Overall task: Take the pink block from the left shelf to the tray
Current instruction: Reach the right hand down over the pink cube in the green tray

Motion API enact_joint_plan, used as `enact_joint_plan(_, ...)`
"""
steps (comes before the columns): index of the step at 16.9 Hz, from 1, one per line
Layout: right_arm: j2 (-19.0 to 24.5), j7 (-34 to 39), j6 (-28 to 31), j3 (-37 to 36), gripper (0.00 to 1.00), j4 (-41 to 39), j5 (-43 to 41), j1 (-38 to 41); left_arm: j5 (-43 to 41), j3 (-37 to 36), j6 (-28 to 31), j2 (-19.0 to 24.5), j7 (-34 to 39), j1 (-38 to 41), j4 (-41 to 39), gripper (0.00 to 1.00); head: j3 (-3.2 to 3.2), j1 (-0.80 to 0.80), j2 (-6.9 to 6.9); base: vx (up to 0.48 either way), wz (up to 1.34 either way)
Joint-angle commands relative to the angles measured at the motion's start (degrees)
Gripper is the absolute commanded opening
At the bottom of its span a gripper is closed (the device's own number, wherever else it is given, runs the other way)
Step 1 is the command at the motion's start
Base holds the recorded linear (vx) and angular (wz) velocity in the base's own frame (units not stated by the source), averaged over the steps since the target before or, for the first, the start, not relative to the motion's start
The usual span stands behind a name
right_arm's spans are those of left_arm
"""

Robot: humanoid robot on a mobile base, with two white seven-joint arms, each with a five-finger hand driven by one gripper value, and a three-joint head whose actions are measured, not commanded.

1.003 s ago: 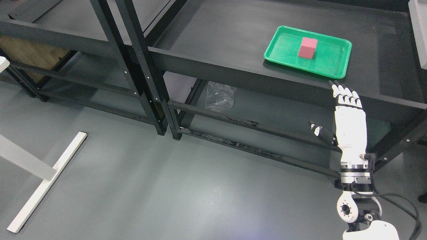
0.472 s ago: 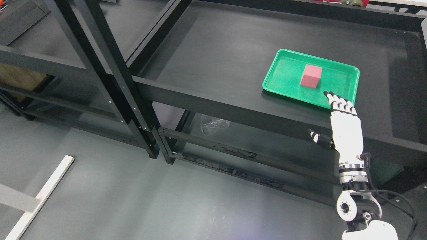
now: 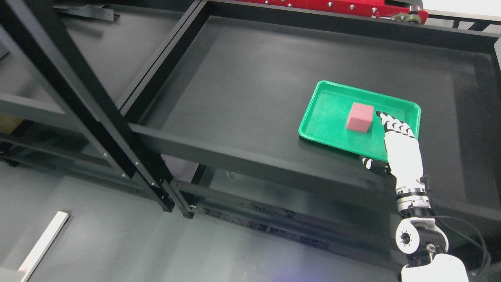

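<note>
A pink block stands upright in the green tray on the black shelf surface. My right hand comes up from the lower right and hovers over the tray's near right part, just right of the block. Its fingers are extended and its thumb sticks out to the left; it holds nothing. The fingertips are close to the block's right side; I cannot tell if they touch it. The left arm is out of view.
The shelf has raised black rims at the front and back. A black upright post stands at the left, with a second shelf unit behind it. A red frame runs along the far edge. Grey floor lies below.
The camera has tilted up and moved closer, so the whole scene has shifted down. My right hand has come down from the shelf's front edge to over the tray, near the block.
</note>
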Motion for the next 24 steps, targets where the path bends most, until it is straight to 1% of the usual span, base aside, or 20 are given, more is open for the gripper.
enact_joint_plan(1,-1.00,4.61,0.07,-0.95,0.97,1.70,-1.30,-1.61,-0.09,0.00,-0.05,1.00,-0.04,-1.31,-1.00,1.00,0.00,0.00,0.00,0.363,-0.08)
enact_joint_plan(8,-1.00,5.67,0.15,1.34,0.96,4.42,-1.21,-1.61,-0.09,0.00,-0.05,1.00,-0.04,-1.31,-1.00,1.00,0.00,0.00,0.00,0.276,-0.04)
enact_joint_plan(10,-1.00,7.25,0.15,3.09,0.96,4.69,-1.21,-1.08,-0.09,0.00,-0.05,1.00,-0.04,-1.31,-1.00,1.00,0.00,0.00,0.00,0.211,0.01)
enact_joint_plan(13,-1.00,7.87,-0.02,3.27,0.96,4.60,-1.39,0.49,-0.09,0.00,-0.05,1.00,-0.04,-1.31,-1.00,1.00,0.00,0.00,0.00,0.176,0.03)
enact_joint_plan(17,-3.51,7.87,-0.11,3.19,0.96,4.51,-2.00,2.43,-0.09,0.00,-0.05,1.00,-0.04,-1.31,-1.00,1.00,0.00,0.00,0.00,0.118,0.05)
enact_joint_plan(24,-5.53,7.87,-0.02,2.57,0.96,4.51,-2.09,3.92,-0.09,0.00,-0.05,1.00,-0.04,-1.31,-1.00,1.00,0.00,0.00,0.00,0.027,0.00)
